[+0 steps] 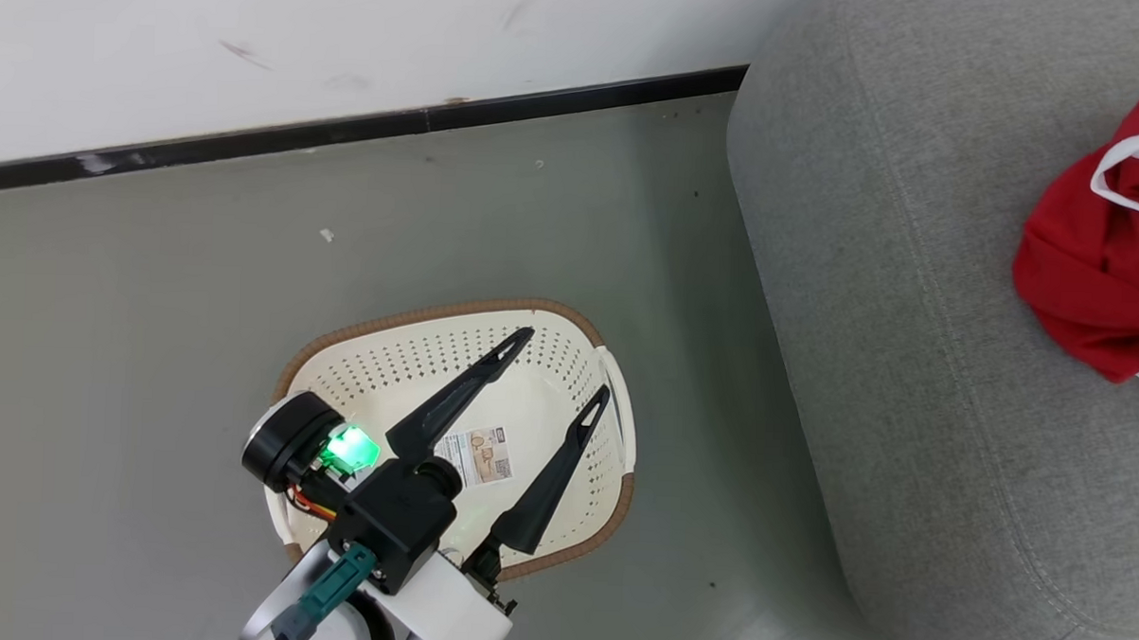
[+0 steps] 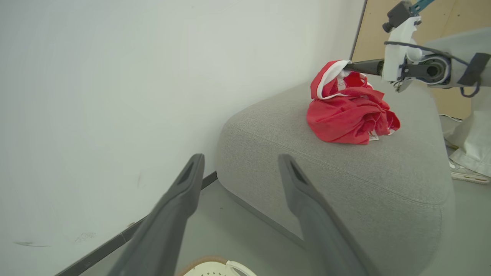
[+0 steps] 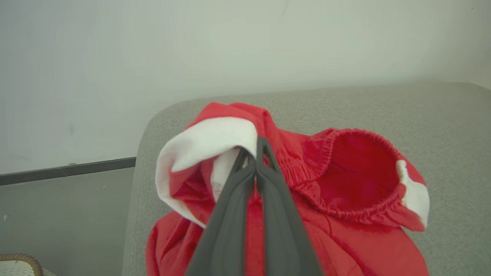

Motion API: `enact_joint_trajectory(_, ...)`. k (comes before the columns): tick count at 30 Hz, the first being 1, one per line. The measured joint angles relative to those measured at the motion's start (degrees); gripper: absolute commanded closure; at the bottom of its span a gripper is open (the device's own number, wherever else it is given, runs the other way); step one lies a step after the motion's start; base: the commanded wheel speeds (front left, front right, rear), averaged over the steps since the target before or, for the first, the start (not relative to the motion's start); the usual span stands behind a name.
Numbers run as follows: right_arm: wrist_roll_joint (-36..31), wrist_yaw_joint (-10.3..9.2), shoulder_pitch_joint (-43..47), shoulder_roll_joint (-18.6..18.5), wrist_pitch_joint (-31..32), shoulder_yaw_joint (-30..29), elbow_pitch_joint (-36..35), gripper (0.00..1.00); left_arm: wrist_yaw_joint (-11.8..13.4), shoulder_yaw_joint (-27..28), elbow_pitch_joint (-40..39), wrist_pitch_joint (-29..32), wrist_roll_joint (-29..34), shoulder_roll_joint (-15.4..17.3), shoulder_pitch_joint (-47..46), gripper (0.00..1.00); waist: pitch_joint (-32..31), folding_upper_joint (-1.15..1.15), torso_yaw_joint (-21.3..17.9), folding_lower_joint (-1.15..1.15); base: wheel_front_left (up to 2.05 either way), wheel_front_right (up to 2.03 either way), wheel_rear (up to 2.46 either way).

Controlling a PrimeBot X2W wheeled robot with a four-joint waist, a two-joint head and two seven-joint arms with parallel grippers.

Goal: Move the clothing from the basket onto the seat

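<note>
I read the left end effector [image 1: 568, 362] open above the basket [image 1: 416, 362]. The right end effector [image 3: 253, 153] grips the clothing [image 3: 345, 184] lying on the seat [image 1: 910, 322].

One basket [image 1: 436, 353], one seat [image 1: 863, 321], one clothing heap [image 1: 1092, 281].

Even soft daylight, wrist edges blurred

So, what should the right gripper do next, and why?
Probably open the right gripper and let go: it is shut on the clothing at its white trim, and the bundle already rests on the seat. The basket below the open left gripper holds just a label.
</note>
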Motion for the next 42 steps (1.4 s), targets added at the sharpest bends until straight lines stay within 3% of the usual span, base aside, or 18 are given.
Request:
enact_joint_trajectory(7,-0.45,0.00,0.22,0.19,-1.52,-1.66,2.16,1.00,-0.90,-0.47,0.77,-0.10,-0.02,-0.42,-1.29,0.00,1.00,0.00,1.64,0.00,0.00,0.00,0.00)
enact_joint_trajectory(8,-0.47,0.00,0.21,0.25,-1.69,-1.66,2.38,0.93,-1.07,-0.48,1.16,-0.11,-0.03,-0.45,-1.31,0.00,1.00,0.00,1.83,0.00,0.00,0.00,0.00)
enact_joint_trajectory(10,-0.53,0.00,0.22,1.03,-1.97,-1.21,2.48,0.62,-1.04,-0.20,1.47,-0.19,-0.04,-0.36,-1.31,0.00,0.87,0.00,1.75,0.00,0.00,0.00,0.00)
enact_joint_trajectory(11,-0.60,0.00,0.27,1.51,-2.04,-1.02,2.52,0.38,-1.05,-0.12,1.57,-0.21,-0.11,-0.36,-1.33,0.00,0.82,0.00,1.65,0.00,0.00,0.00,0.00)
enact_joint_trajectory(12,-0.60,0.00,0.43,1.86,-2.16,-0.82,2.50,0.06,-1.05,-0.11,1.77,-0.34,-0.12,-0.37,-1.35,0.00,0.76,0.00,1.54,0.00,0.00,0.00,0.00)
enact_joint_trajectory(13,-0.60,0.00,0.66,2.19,-2.37,-0.67,2.49,0.00,-1.05,-0.11,2.05,-0.55,-0.12,-0.38,-1.38,0.00,0.69,0.00,1.42,0.00,0.00,0.00,0.00)
enact_joint_trajectory(20,-0.63,0.00,3.70,2.86,-2.53,-0.44,1.00,0.00,-1.08,0.22,3.68,-1.44,-0.47,-0.48,-1.65,0.00,-0.27,0.00,0.36,0.00,0.00,0.00,0.00)
enact_joint_trajectory(27,-1.25,0.00,8.37,4.70,-2.59,-1.20,-8.47,0.00,-0.88,2.33,5.87,-3.50,-2.29,-1.00,-1.58,0.00,-2.39,0.00,-0.91,0.00,0.00,0.00,0.00)
enact_joint_trajectory(42,-2.07,0.00,15.88,10.67,-2.93,0.11,-21.46,0.00,4.74,10.50,10.96,-7.95,-7.27,-2.45,4.82,0.00,-8.02,0.00,-1.44,0.00,0.00,0.00,0.00)
